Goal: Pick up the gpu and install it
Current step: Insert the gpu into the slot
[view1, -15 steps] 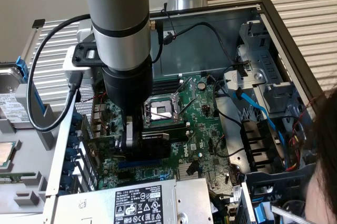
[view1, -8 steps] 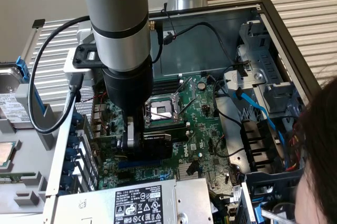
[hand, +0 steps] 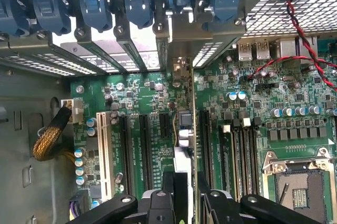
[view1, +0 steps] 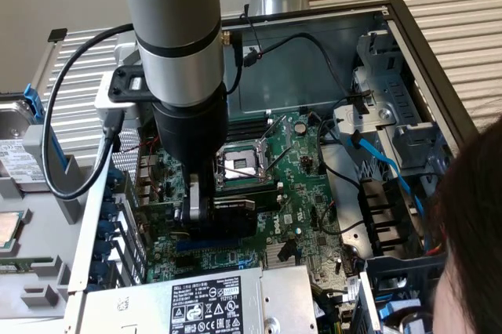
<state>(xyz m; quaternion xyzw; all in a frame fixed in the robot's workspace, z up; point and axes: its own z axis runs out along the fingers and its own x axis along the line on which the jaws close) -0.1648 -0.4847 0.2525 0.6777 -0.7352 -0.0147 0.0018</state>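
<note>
"Where's the gpu point(view1: 234, 207) got to?"

"Down inside the case, low over the motherboard point(view1: 306, 193). The gripper point(view1: 205, 210) has its jaws closed on it, and the card stands on edge. The wrist view looks straight along the gpu point(hand: 182, 145) between the gripper point(hand: 184, 195) fingers point(hand: 167, 190), with its far end towards the blue latches point(hand: 137, 3) at the back wall."

"Is it seated?"

"I can't tell from here. It looks lined up among the black slots point(hand: 145, 150)."

"So what would make this go well?"

"I'd say keep the card dead upright and square to the slot, so the contact edge and the metal end meet their places together. Pressing straight down matters too — any tilt and it would likely jam."

"Anything in the way?"

"In the exterior view the open CPU socket point(view1: 239, 165) sits at one o'clock from the card, quite near, and its levers stick up. The power supply point(view1: 208, 303) lies at six o'clock, close under the gripper. A red-and-black twisted wire point(hand: 310, 50) runs over the board on the socket's side, apart from the card. The yellow cable bundle point(hand: 50, 137) is on the other side, well clear. A person's head point(view1: 471, 255) is at four o'clock — outside the case."
</note>
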